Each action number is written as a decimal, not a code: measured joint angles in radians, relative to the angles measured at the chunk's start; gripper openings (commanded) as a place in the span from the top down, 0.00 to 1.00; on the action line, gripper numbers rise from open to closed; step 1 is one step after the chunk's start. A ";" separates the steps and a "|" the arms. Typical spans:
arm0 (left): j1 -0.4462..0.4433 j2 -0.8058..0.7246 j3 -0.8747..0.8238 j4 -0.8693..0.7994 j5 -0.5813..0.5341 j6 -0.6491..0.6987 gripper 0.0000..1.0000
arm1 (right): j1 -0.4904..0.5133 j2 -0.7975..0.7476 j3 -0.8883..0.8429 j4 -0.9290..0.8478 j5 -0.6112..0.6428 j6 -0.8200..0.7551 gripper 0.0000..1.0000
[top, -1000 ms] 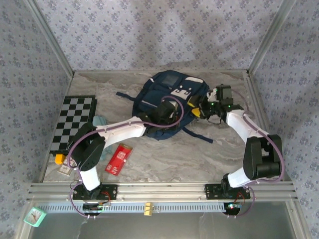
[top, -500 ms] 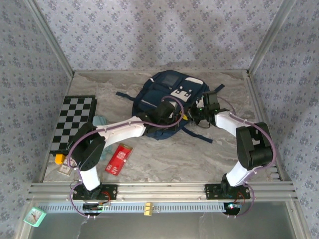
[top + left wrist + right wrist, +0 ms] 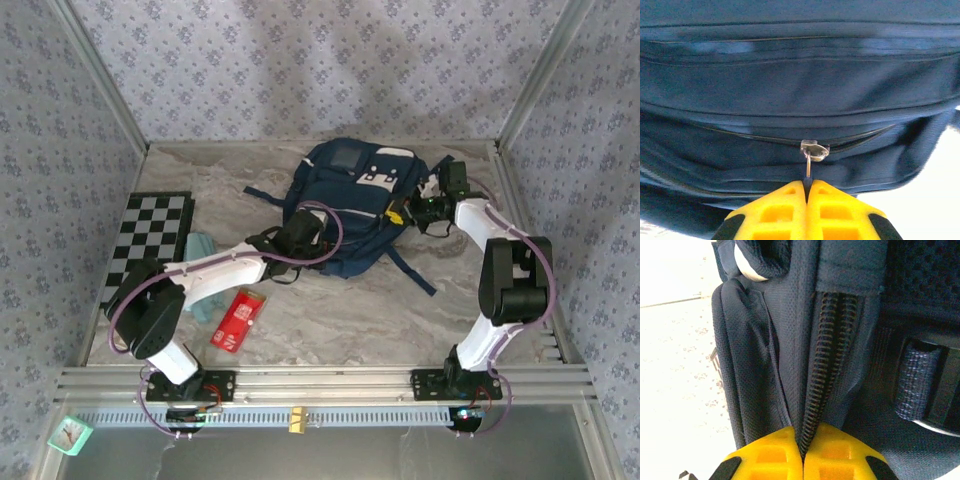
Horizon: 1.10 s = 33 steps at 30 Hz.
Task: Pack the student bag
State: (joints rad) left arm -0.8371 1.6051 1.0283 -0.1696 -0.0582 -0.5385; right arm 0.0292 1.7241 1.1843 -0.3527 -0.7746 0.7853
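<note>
The student bag (image 3: 345,195) is seen lying flat by the counter's far edge, right of the middle, with a dark strap (image 3: 412,272) trailed toward the near edge. The left hand (image 3: 806,186) is placed at the bag's left side. Its yellow fingers (image 3: 775,212) are shut together on the metal zip pull (image 3: 814,150), and the zip line is stretched across the navy fabric on either side of it. The right hand (image 3: 802,442) is set at the bag's right side, toward the far right corner. Its fingers are clamped tight on the black zip coil (image 3: 822,365) and the seam beside it, and a webbing strap (image 3: 914,385) is caught at the right of that wrist view.

Around the bag, a black-and-white chequered board (image 3: 150,245) is laid along the left edge. A teal cloth (image 3: 200,244) is bunched just beside it and is partly hidden under the left arm. A red packet (image 3: 236,318) is laid flat toward the near edge, well apart from the bag, and the stretch between packet and bag is crossed by the left arm.

The counter (image 3: 330,320) is grey veined marble framed by aluminium posts. Blue-grey flowered wallpaper is hung on all three walls.

A white patch (image 3: 378,180) is shown on the bag's front. The print on the packet is too small to be read.
</note>
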 measured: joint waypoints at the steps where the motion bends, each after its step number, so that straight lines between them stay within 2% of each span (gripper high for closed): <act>1: 0.000 0.000 -0.002 0.009 0.002 0.000 1.00 | -0.001 0.007 0.016 -0.014 0.001 -0.010 1.00; 3: -0.011 0.000 -0.004 0.027 0.006 -0.001 1.00 | -0.001 0.019 0.053 -0.048 0.009 -0.025 0.90; 7: -0.054 0.014 0.018 0.051 0.009 -0.001 1.00 | -0.015 0.039 0.109 -0.077 0.019 -0.048 0.54; 10: -0.069 0.040 0.045 0.050 0.019 -0.001 1.00 | -0.031 0.023 0.106 -0.071 0.027 -0.061 0.41; 13: -0.068 0.052 0.049 0.048 0.024 -0.004 1.00 | -0.039 -0.065 0.037 -0.059 0.045 -0.053 0.34; 18: -0.065 0.052 0.049 0.047 0.028 -0.004 1.00 | -0.017 -0.308 -0.152 -0.034 0.077 0.013 0.29; 22: -0.064 0.053 0.055 0.043 0.028 -0.004 1.00 | 0.092 -0.428 -0.282 0.037 0.123 0.119 0.33; 27: -0.061 0.054 0.062 0.039 0.028 -0.003 1.00 | 0.255 -0.433 -0.374 0.145 0.195 0.246 0.41; 33: -0.061 0.054 0.067 0.039 0.029 -0.003 1.00 | 0.312 -0.400 -0.469 0.328 0.301 0.414 0.43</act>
State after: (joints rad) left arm -0.8986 1.6592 1.0950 -0.1303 -0.0296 -0.5419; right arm 0.3408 1.3243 0.7151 -0.0246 -0.4736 1.1988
